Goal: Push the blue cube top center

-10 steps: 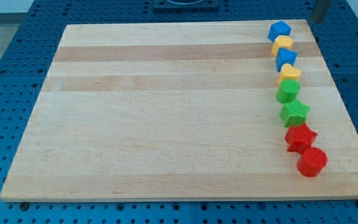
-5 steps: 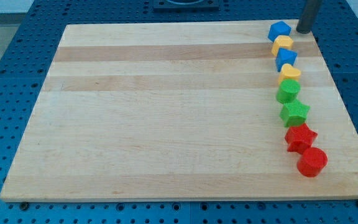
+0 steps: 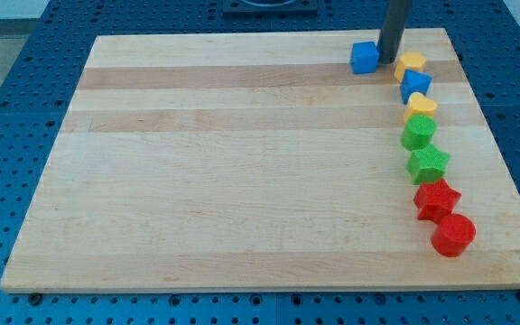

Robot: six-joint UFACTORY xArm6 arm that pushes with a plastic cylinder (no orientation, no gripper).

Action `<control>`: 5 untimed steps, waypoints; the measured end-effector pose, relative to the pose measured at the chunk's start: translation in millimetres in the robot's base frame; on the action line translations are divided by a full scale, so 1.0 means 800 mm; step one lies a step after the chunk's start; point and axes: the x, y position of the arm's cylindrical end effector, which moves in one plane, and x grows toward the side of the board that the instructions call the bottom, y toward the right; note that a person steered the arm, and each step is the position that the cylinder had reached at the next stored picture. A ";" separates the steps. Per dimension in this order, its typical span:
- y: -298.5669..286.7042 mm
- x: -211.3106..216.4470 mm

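The blue cube [image 3: 364, 57] lies near the board's top edge, right of centre. My tip [image 3: 388, 60] stands right against the cube's right side, between it and the top yellow block [image 3: 412, 64]. The dark rod rises from the tip out of the view's top.
A column of blocks runs down the board's right side: the yellow block, a blue block [image 3: 415, 85], a yellow heart-like block [image 3: 422, 106], a green block [image 3: 418, 133], a green star [image 3: 429, 164], a red star [image 3: 437, 199], a red cylinder [image 3: 453, 235]. The wooden board [image 3: 242, 181] lies on a blue pegboard.
My tip has come in from the top right and moved left. It has pushed the blue cube left out of the column, along the top edge.
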 end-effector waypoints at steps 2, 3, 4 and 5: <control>-0.076 0.011; -0.087 0.001; -0.073 0.003; -0.038 -0.040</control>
